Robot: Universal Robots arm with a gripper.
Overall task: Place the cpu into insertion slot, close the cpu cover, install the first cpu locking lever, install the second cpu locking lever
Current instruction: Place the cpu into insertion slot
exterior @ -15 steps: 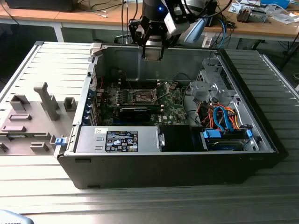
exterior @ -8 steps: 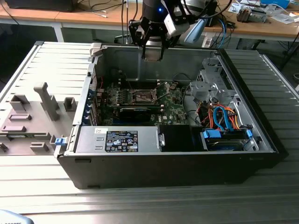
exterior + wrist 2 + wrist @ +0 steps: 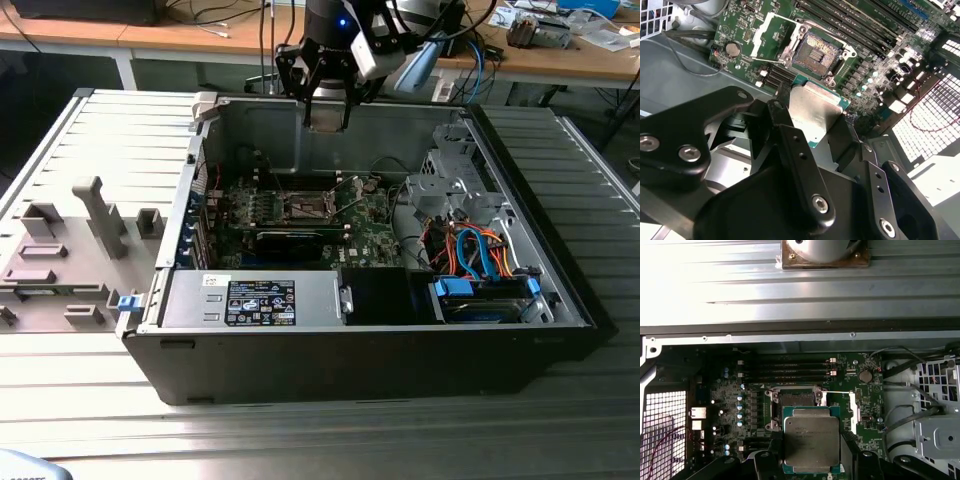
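The cpu [image 3: 811, 442] hangs flat, its dull metal top facing the camera, gripped by two opposite edges so that its underside stays free for seating. It is held well above the board, close to over the insertion slot [image 3: 796, 400] in the first wrist view but not yet in it. The second wrist view shows the slot [image 3: 816, 50] bare, its contact field exposed. The cpu cover [image 3: 766, 34] is swung up and away to one side of the slot, which leaves the recess open from above.

The claw [image 3: 812, 131] is drawn in narrow, its black fingers [image 3: 786, 131] pressing on the chip's sides and touching nothing else. In the exterior view the claw [image 3: 327, 110] sits high near the back wall of the open computer case [image 3: 160, 290], which lies on the ribbed worktop [image 3: 300, 440]. The green motherboard [image 3: 368, 232] and its memory slots [image 3: 785, 372] lie below it.
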